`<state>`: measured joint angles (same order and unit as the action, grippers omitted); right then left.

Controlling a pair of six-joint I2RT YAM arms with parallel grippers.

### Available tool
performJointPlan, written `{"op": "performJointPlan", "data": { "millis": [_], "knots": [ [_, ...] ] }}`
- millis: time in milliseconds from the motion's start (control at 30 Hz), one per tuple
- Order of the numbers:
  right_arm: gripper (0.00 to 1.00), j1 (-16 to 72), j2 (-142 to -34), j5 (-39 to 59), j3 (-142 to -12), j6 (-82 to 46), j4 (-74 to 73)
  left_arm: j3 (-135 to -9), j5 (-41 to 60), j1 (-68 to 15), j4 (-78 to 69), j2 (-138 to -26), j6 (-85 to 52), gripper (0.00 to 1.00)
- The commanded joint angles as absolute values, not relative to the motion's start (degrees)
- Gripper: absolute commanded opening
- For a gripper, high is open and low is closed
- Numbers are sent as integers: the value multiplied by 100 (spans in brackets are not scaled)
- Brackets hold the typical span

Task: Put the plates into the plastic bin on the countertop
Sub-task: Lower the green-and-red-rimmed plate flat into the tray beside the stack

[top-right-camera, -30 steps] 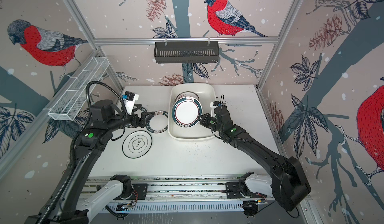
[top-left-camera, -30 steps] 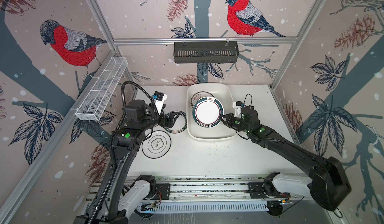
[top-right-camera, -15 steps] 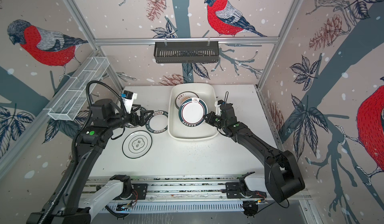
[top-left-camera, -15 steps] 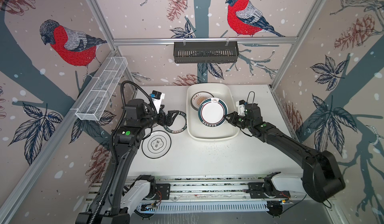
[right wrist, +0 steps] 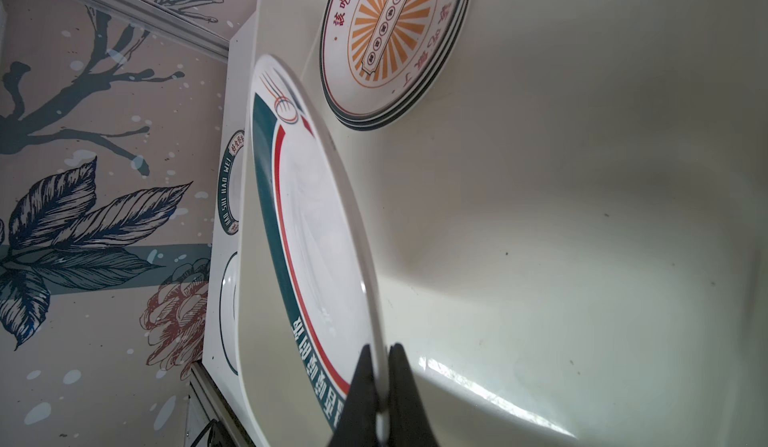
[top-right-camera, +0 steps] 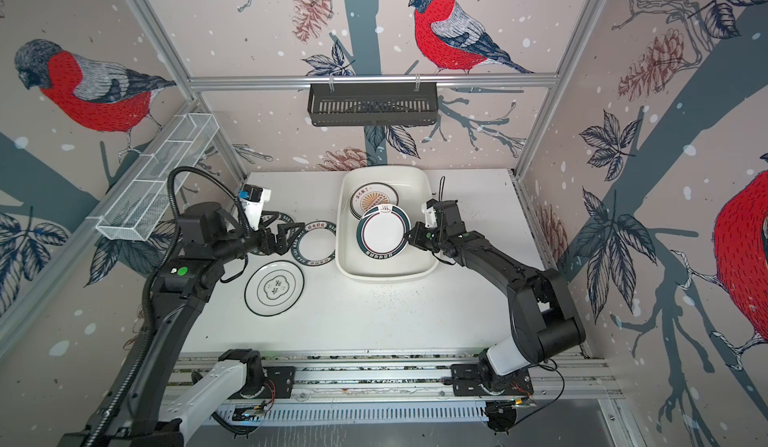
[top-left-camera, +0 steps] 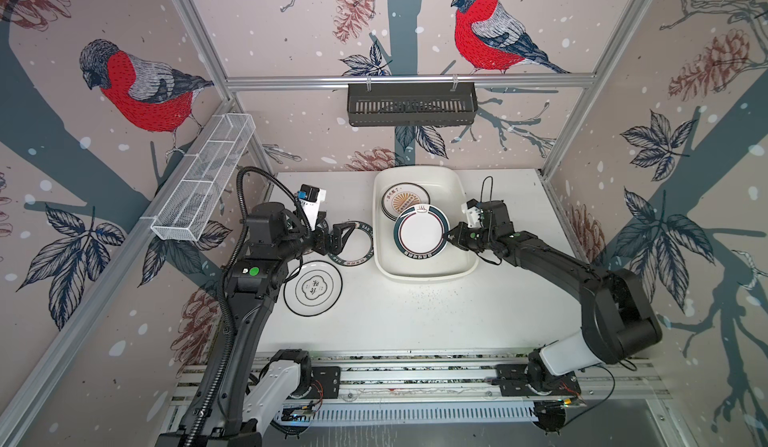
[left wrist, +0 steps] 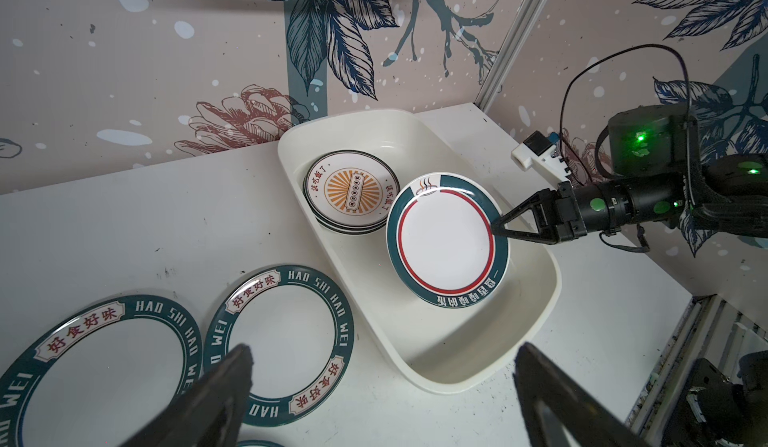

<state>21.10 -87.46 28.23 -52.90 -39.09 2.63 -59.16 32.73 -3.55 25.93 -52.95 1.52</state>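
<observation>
Green-ringed and white, the plate [top-left-camera: 422, 232] hangs tilted over the middle of the bin [top-left-camera: 419, 265], pinched by its rim in my right jaws. I judge it's an edge grip because a flat plate offers nothing else to take. It has a thin red inner ring and lettering along the rim. Beside it, a stack of sunburst plates [top-left-camera: 405, 200] already lies in the bin. My left jaws stand wide open and empty above a lettered plate [left wrist: 291, 332] on the tabletop [top-left-camera: 415, 312] beside the bin, likely my next pick, and a flower plate [top-left-camera: 312, 288] lies near it
</observation>
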Motion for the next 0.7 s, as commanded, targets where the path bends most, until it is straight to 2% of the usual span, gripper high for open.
{"op": "performJointPlan", "data": {
  "millis": [0,267,667],
  "knots": [
    [3,2126,-9121,3034,-5685,-3486,530,-5920,3264,-336,2427,-5304,193,97],
    [3,2124,-9917,3303,-6154,-3264,771,-6108,3317,-334,2531,-5522,226,97],
    [5,2187,-10510,3364,-6597,-2919,1337,-6255,3316,-334,2674,-5686,375,97]
  ]
}}
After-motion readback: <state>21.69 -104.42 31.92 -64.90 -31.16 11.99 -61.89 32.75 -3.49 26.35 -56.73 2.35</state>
